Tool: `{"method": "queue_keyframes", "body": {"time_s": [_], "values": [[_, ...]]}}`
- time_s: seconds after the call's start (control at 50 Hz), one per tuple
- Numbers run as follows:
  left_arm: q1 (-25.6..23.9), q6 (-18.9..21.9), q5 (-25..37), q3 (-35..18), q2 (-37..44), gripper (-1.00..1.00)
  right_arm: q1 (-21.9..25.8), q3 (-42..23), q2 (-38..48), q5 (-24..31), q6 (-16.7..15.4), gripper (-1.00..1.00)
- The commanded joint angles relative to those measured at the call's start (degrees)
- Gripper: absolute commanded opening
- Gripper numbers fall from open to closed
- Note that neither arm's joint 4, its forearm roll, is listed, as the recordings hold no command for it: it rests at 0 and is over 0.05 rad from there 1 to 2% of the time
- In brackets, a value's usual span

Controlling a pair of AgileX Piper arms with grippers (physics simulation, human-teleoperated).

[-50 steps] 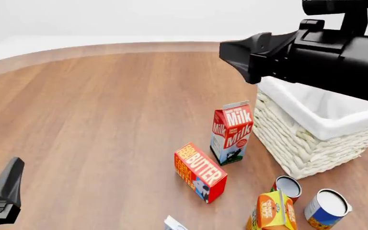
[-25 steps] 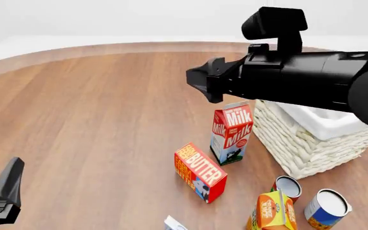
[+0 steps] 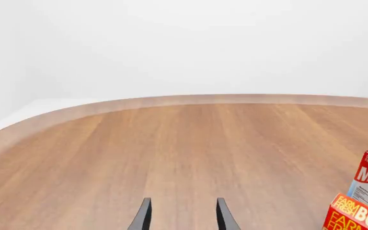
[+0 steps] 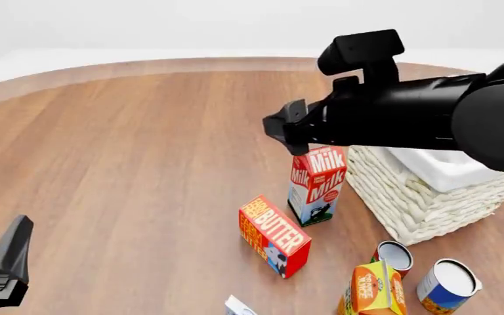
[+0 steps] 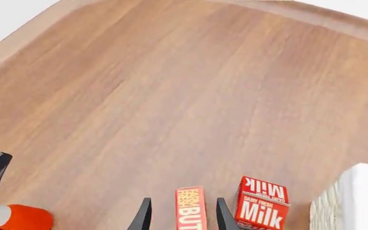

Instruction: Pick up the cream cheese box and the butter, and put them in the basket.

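The butter (image 4: 274,236), a red and orange box, lies on the wooden table in front of the milk carton (image 4: 317,184). Only a white and pale-blue corner of the cream cheese box (image 4: 238,306) shows at the bottom edge. The white wicker basket (image 4: 427,197) stands at the right. My right gripper (image 4: 280,128) hangs high above the milk carton, open and holding nothing. In the right wrist view the butter (image 5: 190,208) shows far below between the open fingers (image 5: 143,215). My left gripper (image 4: 5,262) rests low at the left, open (image 3: 184,218) and empty.
Two cans (image 4: 394,256) (image 4: 447,285) and an orange juice carton (image 4: 373,289) stand in front of the basket. A red-orange bottle (image 5: 17,218) with a white cap lies near the left arm. The table's curved far edge (image 4: 147,65) runs across the back.
My right arm has swung left from over the basket and dropped a little, so that it now hangs above the milk carton. The left arm and the objects have not moved.
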Motion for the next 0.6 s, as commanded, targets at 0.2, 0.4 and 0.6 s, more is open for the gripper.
{"method": "queue_keyframes", "body": {"time_s": [0.2, 0.4, 0.6], "values": [[0.0, 0.0, 0.0, 0.0, 0.0, 1.00, 0.2, 10.2, -2.3, -4.1, 2.1, 1.00], [0.0, 0.0, 0.0, 0.0, 0.0, 1.00, -0.6, 11.3, -5.0, -1.6, 1.5, 1.00], [0.0, 0.0, 0.0, 0.0, 0.0, 1.00, -0.4, 13.5, -4.2, -3.3, 1.9, 1.00]]}}
